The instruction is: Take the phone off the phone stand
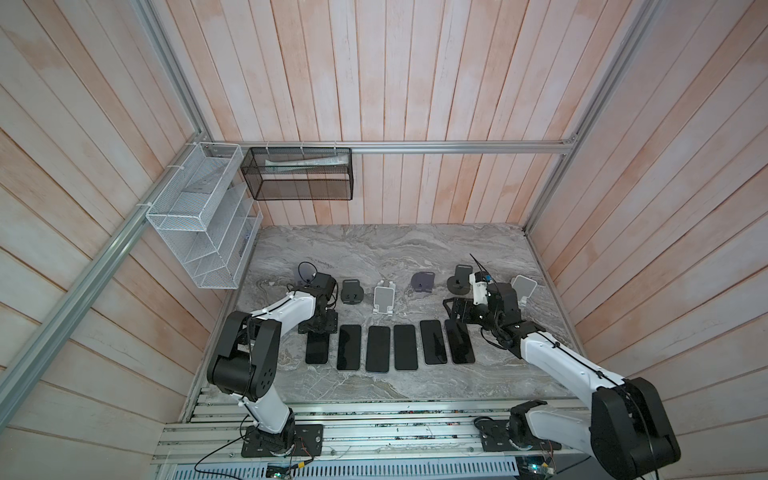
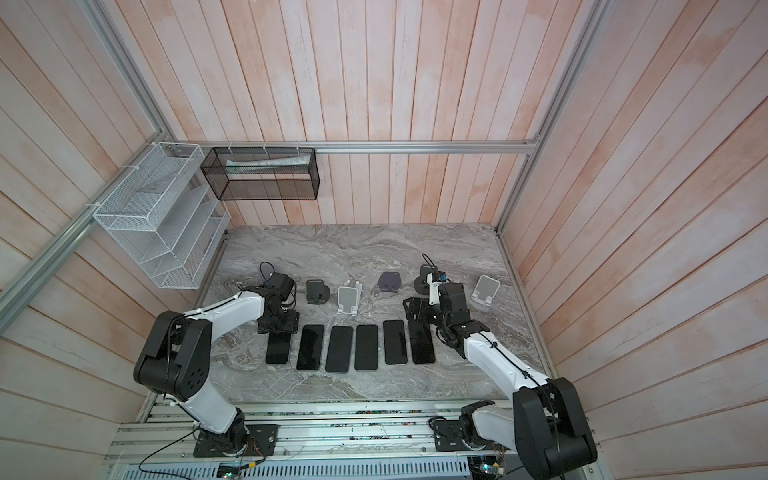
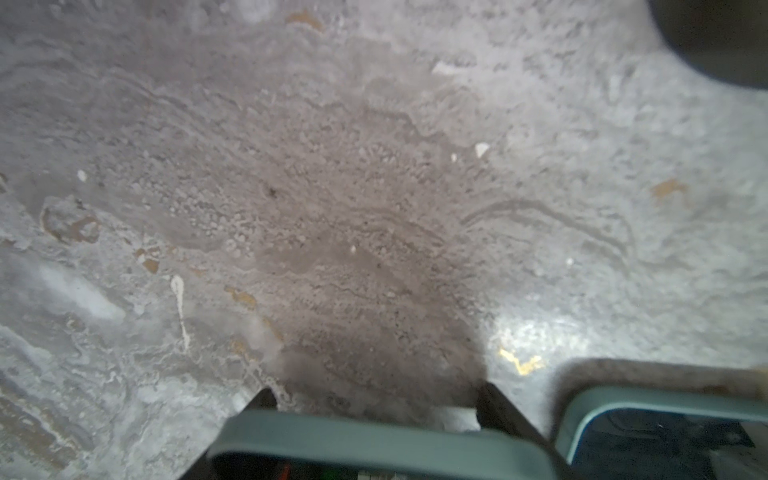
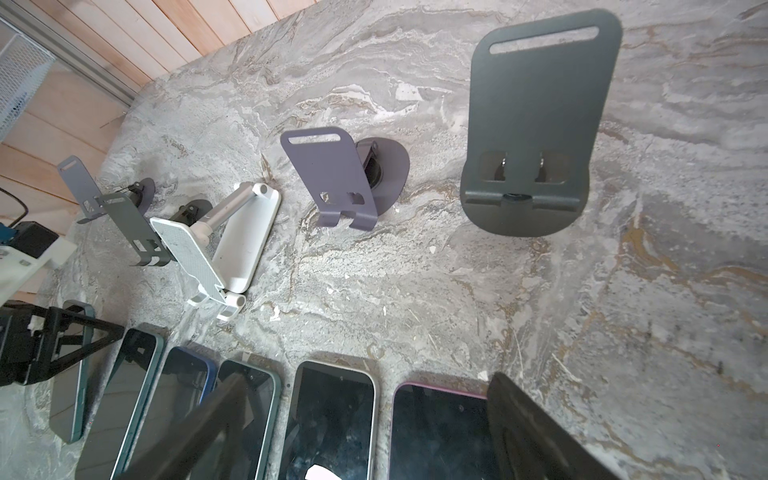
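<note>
At the left end of the near row, flat on the marble table (image 1: 374,249): phone (image 1: 318,351), teal-edged, screen up and dark. It sits on no rest. All six stands (image 4: 332,178) along the far row are bare.

Alongside: five other phones (image 1: 405,347), face up, side by side to its right.

Left gripper (image 3: 374,390): low over the phone's far end, fingers (image 3: 503,411) set narrow, one at each long edge. Whether they clamp it or merely flank it cannot be told.

Right gripper (image 4: 368,382): above the right end of the row, fingers spread wide, nothing between them.

Handling (judged):
- Build: a stiff slab with no give, probably dense for its bulk.
- Surface: glass face and smooth rounded frame, so likely slippery.
- Risk: may crack or scratch if dropped on the stone.
- Where to hold: across the width, on the two long edges, near one end, with the pads off the screen.
- Difficulty: lying flat, it offers only a thin edge above the table to pinch, so a low, square approach seems needed.

Markings: no brand, label or writing is legible on the phone, its neighbours or the stands. All screens are blank.
</note>
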You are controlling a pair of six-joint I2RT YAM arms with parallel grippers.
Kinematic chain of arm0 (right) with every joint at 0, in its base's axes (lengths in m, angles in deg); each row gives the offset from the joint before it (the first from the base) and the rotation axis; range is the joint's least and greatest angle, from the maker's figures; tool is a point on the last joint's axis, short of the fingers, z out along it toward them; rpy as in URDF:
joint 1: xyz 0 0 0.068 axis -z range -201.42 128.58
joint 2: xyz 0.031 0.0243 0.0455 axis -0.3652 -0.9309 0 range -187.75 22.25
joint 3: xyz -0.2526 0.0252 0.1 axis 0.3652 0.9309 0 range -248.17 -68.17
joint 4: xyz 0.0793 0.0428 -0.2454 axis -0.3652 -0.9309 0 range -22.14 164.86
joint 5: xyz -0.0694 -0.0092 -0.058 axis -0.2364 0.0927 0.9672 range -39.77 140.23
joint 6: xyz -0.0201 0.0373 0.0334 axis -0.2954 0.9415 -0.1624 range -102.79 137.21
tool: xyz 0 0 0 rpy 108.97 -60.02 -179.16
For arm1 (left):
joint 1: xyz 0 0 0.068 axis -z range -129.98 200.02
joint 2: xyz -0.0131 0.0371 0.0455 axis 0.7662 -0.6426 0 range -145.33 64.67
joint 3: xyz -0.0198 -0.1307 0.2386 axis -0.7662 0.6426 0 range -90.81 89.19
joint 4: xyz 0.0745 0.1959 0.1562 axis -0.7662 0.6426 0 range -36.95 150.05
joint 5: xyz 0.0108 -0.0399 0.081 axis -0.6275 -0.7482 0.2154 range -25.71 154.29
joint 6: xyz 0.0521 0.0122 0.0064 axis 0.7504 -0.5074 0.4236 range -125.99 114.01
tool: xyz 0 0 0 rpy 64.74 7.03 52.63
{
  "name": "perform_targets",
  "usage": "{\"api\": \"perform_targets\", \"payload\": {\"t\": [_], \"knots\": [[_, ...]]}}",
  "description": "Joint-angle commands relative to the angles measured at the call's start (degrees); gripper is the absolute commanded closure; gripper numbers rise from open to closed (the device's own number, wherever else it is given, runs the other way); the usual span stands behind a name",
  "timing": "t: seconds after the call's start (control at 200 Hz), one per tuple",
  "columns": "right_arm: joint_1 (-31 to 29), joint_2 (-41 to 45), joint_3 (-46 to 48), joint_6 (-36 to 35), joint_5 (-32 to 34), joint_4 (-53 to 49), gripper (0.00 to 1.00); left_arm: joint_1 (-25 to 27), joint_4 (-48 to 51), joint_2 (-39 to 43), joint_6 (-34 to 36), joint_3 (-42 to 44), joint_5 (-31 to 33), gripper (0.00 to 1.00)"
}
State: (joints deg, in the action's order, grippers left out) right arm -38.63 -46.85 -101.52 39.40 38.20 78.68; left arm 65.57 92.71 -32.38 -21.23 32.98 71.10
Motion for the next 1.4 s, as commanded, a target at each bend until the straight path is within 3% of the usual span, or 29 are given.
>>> {"api": "perform_targets", "payload": {"t": [0.0, 0.6, 0.86, 0.915, 1.395], "knots": [[-0.2, 0.0, -1.1, -1.0, 0.1, -0.9, 0.09, 0.3, -0.7, -3.2, -0.4, 0.8, 1.4, 0.23], [-0.2, 0.7, -1.7, -1.1, 0.5, -1.8, 0.08, 0.3, 1.1, -2.6, -0.8, 0.1, 1.6, 0.12], [-0.2, 0.6, -2.0, -1.2, 1.4, -2.4, 0.08, 0.4, 4.8, 5.9, -1.4, -3.3, -0.9, 0.06], [-0.2, 0.4, -2.0, -1.1, 2.0, -2.3, 0.08, 0.4, 5.4, 7.7, -1.5, -4.1, -1.8, 0.00], [-0.2, -0.7, -3.2, -0.9, 0.9, -2.6, 0.08, 0.3, 9.5, 20.0, -2.2, -8.3, -7.7, 0.00]]}}
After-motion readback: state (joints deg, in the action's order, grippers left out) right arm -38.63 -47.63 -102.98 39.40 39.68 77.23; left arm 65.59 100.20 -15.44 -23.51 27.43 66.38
